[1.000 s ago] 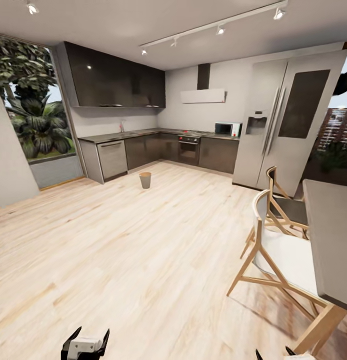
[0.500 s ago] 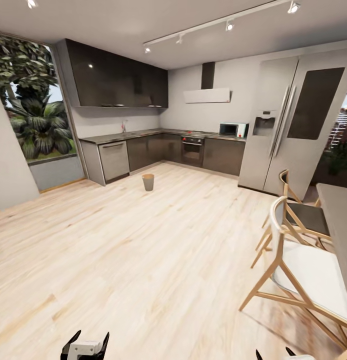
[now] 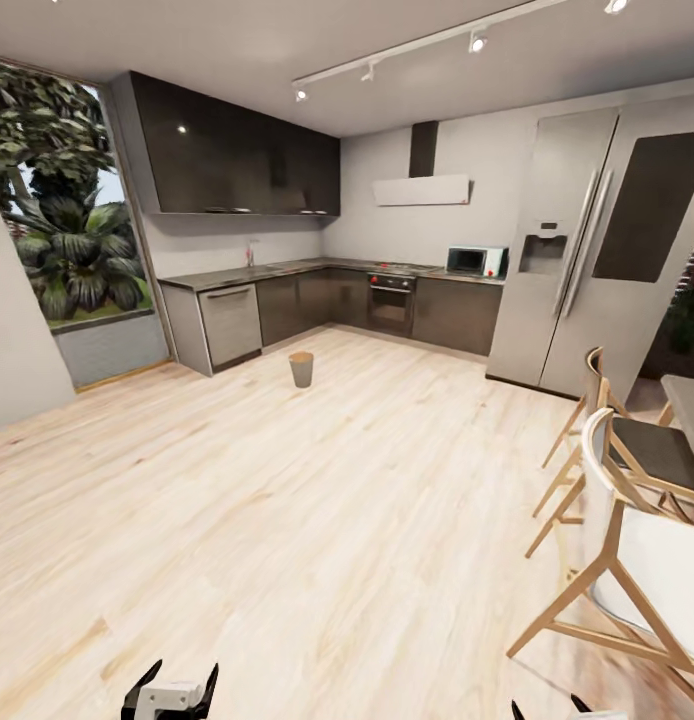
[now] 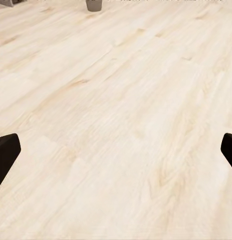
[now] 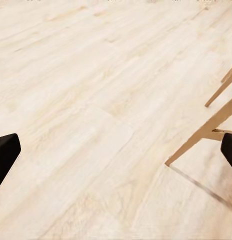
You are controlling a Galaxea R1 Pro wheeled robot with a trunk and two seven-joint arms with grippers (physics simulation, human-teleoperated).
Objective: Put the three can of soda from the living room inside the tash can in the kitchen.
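The trash can (image 3: 302, 369) is a small tapered bin standing upright on the wood floor, far ahead of me, in front of the dark kitchen cabinets (image 3: 287, 305). The left wrist view catches its base (image 4: 94, 4). The soda cans are out of view. My left gripper (image 3: 183, 668) hangs low at the picture's bottom edge. It is open, and its dark fingers (image 4: 5, 156) are wide apart over bare floor with nothing between them. My right gripper (image 3: 545, 708) is also open and holds nothing, with its fingertips (image 5: 5, 155) spread over the floor.
Wooden chairs (image 3: 637, 540) and a table corner (image 3: 692, 400) stand close on the right; a chair leg (image 5: 208, 129) is near my right gripper. A steel fridge (image 3: 607, 250) stands at the back right. The oven (image 3: 391, 303), worktop and a large window (image 3: 67, 240) line the far side.
The whole view has shifted, so the camera has moved: the chairs and fridge slid rightward and the kitchen looks slightly nearer. Both grippers keep the same pose.
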